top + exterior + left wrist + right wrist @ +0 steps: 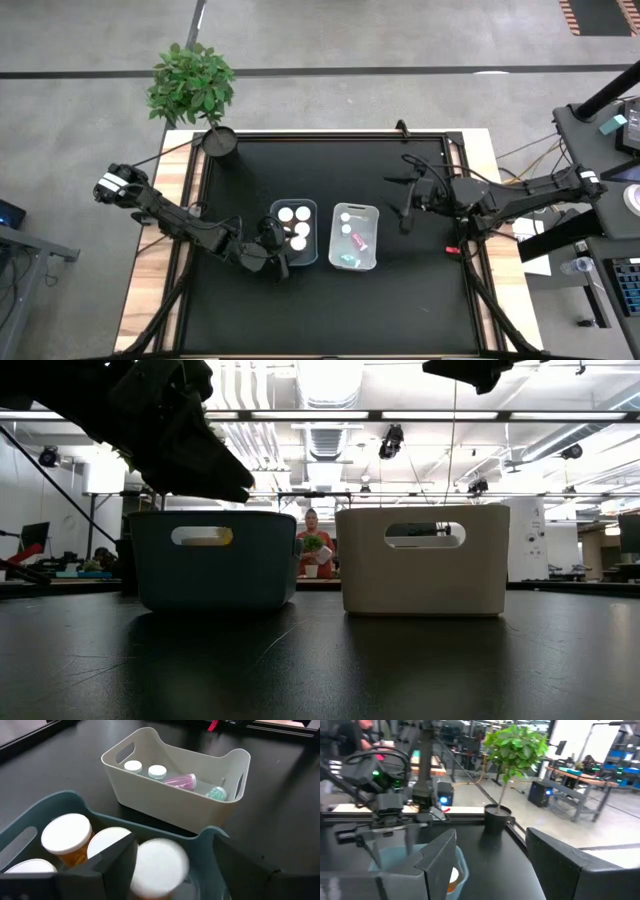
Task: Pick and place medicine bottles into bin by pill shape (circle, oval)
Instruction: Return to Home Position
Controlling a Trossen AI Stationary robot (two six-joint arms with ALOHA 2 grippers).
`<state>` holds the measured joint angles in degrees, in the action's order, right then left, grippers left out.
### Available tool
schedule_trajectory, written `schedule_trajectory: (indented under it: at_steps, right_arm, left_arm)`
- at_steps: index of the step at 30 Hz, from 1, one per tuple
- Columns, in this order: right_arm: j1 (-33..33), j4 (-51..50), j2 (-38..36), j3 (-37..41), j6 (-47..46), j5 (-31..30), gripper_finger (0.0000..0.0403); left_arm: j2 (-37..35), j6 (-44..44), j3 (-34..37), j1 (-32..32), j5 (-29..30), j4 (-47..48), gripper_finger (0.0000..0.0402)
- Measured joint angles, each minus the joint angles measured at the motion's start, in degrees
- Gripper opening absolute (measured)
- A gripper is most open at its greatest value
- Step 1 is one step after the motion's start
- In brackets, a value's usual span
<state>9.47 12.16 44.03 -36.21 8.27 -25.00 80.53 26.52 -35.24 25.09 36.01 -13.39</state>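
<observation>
Left wrist view – left gripper (171,840) hangs over the blue bin (55,802) at lower centre, fingers spread wide, gripping nothing; a white-capped bottle (159,865) sits beneath. Orange bottles (66,834) share that bin, pink and teal bottles (180,781) lie in the white bin (165,802) above – sorted by pill shape, I judge. Right gripper (404,205), wide and empty, waits mid-right in the high view

You've got four medicine bottles (286,213) in the blue bin (294,202), four more in the white bin (354,206) beside it, and one potted plant (192,85).
</observation>
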Motion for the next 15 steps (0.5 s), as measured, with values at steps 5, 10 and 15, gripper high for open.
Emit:
schedule_trajectory:
  at_steps: [5, 10, 15]
  right_arm:
    - [0.01, 0.04, 0.0, 0.0, -0.98, 2.08, 0.0231]
    - [0.0, -0.37, 0.0, 0.0, -1.54, 4.65, 0.0231]
    - [0.0, 0.06, 0.0, 0.02, -1.5, 8.67, 0.0231]
  left_arm:
    - [0.0, -0.29, 0.0, 0.0, 0.0, 0.0, 0.0274]
    - [0.0, -0.31, -0.17, 0.0, 0.0, 0.07, 0.0291]
    - [0.0, -2.97, -1.28, -0.01, 0.03, 0.14, 0.0293]
